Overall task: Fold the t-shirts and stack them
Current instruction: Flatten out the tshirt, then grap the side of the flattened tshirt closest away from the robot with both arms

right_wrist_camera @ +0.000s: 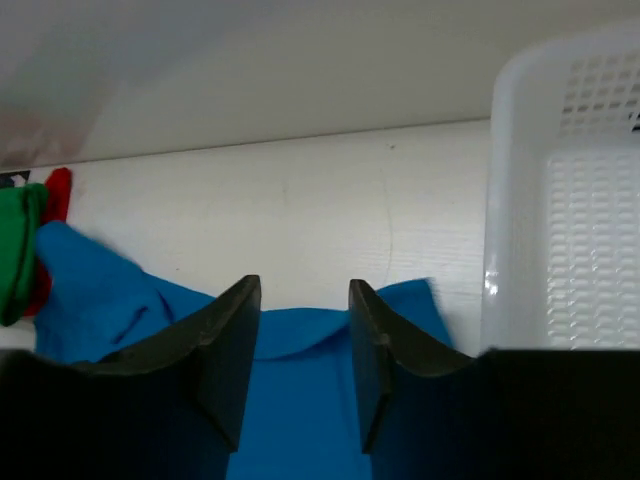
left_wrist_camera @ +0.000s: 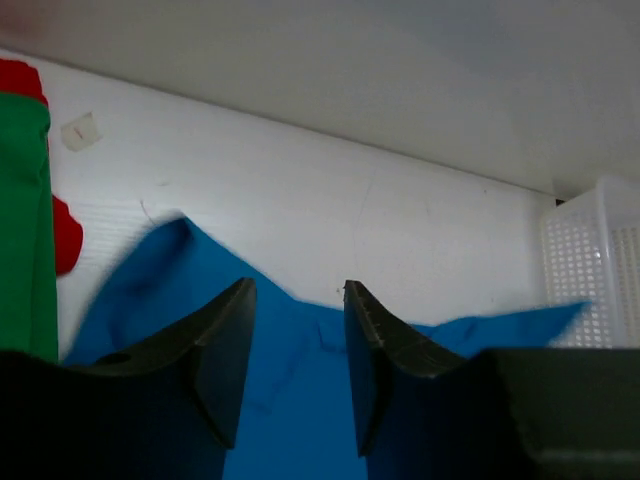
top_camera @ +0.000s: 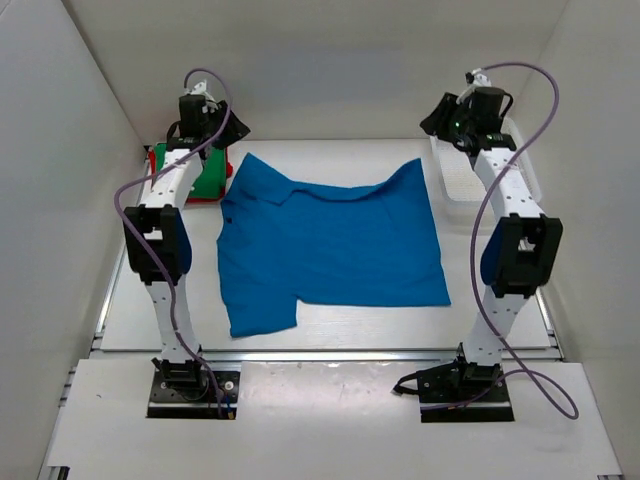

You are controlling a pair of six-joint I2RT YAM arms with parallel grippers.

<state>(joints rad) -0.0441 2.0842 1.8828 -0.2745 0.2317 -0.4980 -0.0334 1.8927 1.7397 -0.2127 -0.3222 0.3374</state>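
Two arms (top_camera: 160, 215) (top_camera: 515, 230) high over blue t-shirt (top_camera: 330, 240) — left end effector (left_wrist_camera: 297, 290), right end effector (right_wrist_camera: 305, 285) both agape

- Red t-shirt (left_wrist_camera: 66, 235): only slivers show at the far left corner of the table (left_wrist_camera: 380, 210); the rest is hidden by the green t-shirt (left_wrist_camera: 22, 220).
- Green t-shirt: cut by the left edge of the left wrist view; partly covered by the left arm (top_camera: 165, 195) in the top view.
- Blue t-shirt (left_wrist_camera: 300, 400): near part hidden behind the left gripper (left_wrist_camera: 298, 290) and right gripper (right_wrist_camera: 303, 285) in their wrist views; far left sleeve blurred.
- White basket (right_wrist_camera: 560, 230): cut by the right edge of both wrist views; crossed by the right arm (top_camera: 505, 185) from above.
- Small pale patch (left_wrist_camera: 80, 131): too small to identify.
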